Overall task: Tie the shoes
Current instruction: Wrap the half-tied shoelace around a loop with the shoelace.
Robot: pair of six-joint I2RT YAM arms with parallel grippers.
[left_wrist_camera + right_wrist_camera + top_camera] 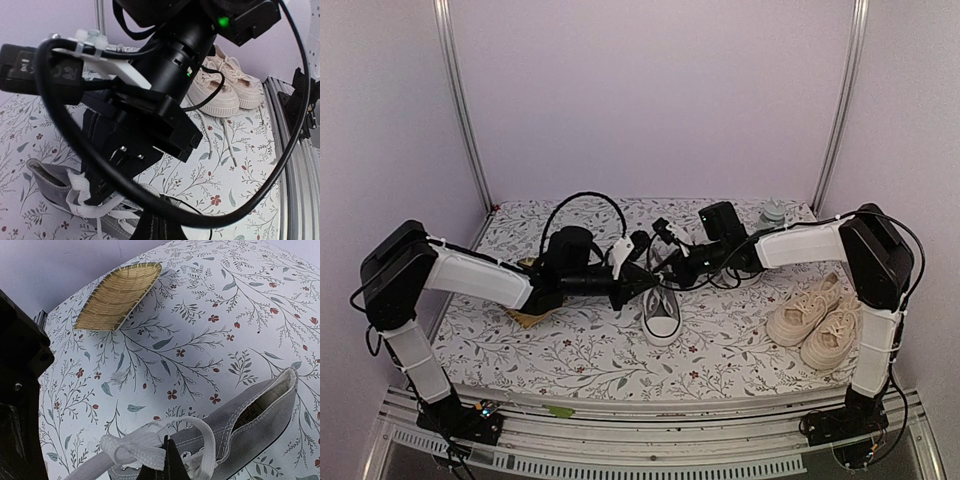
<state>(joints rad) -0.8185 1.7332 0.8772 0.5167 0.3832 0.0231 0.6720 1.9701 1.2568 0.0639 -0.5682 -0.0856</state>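
One grey sneaker (pixel 661 315) with a white toe cap and sole stands on the floral-patterned surface (pixel 590 350), its toe pointing toward the arms' bases and its open collar toward the back wall. Both arms reach in from either side and meet just above its lacing.

The right gripper (pixel 167 460) is clenched, its dark fingertips pinched together on a white lace (pixel 135 447) right over the sneaker's eyelets. From that pinch the flat lace rises in a loose loop and arches over the tongue.

The left gripper (pixel 152 227) is also clenched and sits low over the same sneaker, on the side opposite the right gripper. More lace lies bunched just beside its tip, but the left wrist view is too crowded by the other arm and a black cable to tell whether any lace is caught between its fingers.

A cream pair (pixel 817 318) of larger lace-up sneakers stands side by side well to the right of the grey sneaker, with loose lace ends trailing toward it. A shallow wicker basket (pixel 120 295) rests to the grey sneaker's left, partly under the left arm.
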